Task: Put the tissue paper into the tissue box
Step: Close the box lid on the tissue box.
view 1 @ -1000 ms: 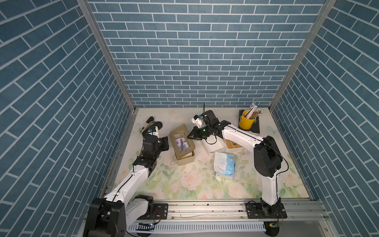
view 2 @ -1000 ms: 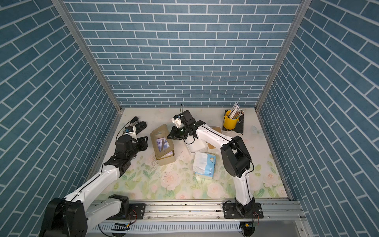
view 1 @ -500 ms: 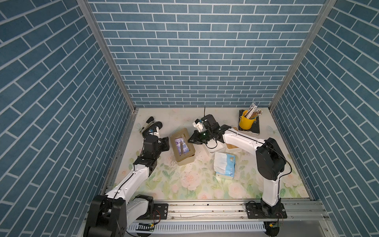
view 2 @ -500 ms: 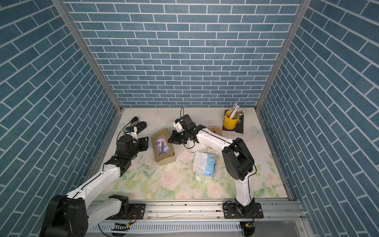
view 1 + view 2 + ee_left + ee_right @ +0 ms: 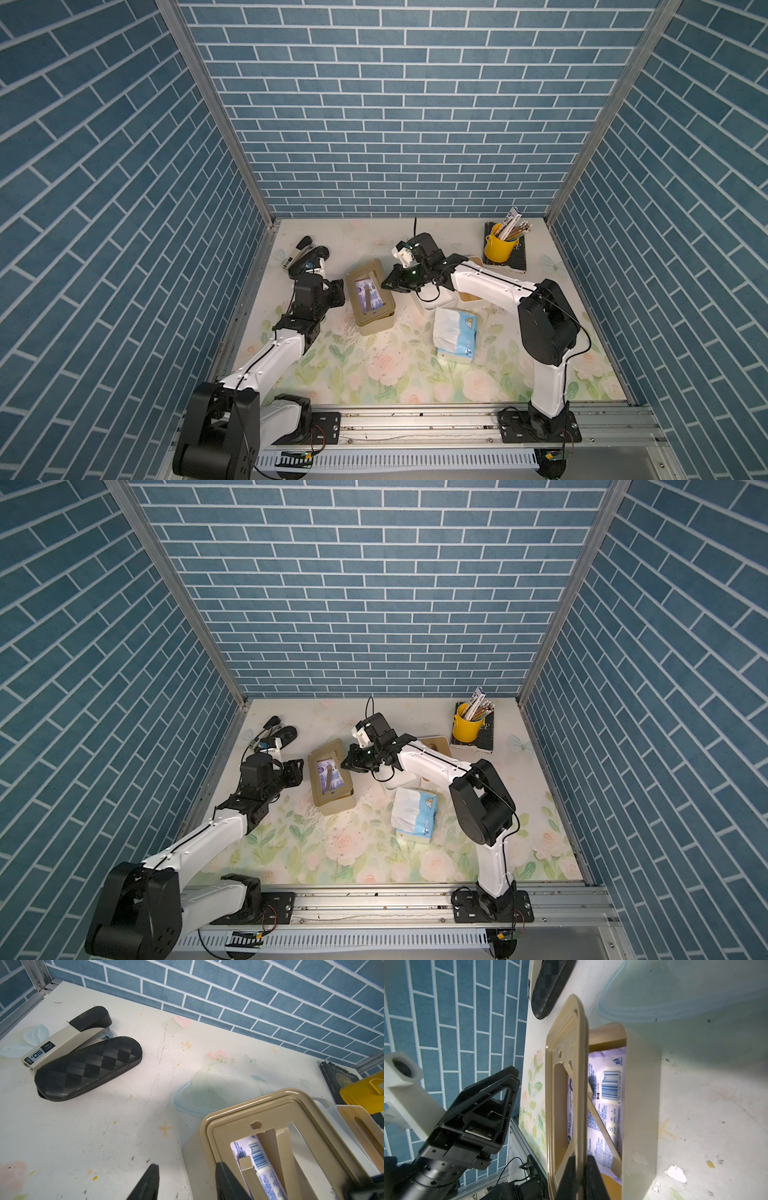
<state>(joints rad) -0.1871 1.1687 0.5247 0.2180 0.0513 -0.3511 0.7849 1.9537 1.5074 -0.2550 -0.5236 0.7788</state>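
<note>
My right pincer (image 5: 579,1178) is clenched on the rim of the tan lid (image 5: 581,1043). Over the last second I have swung it down from a steeper tilt, so it now sits low over the tissue box (image 5: 641,1105), with a gap still open along one side. Through that gap the purple-white tissue pack (image 5: 610,1084) lies flat inside the box, so I judge loading done and only seating the lid left. My left pincer (image 5: 187,1169) stands part-open and empty just beside the box, and a blue-white pack (image 5: 455,338) lies apart on the bench (image 5: 374,374).
</note>
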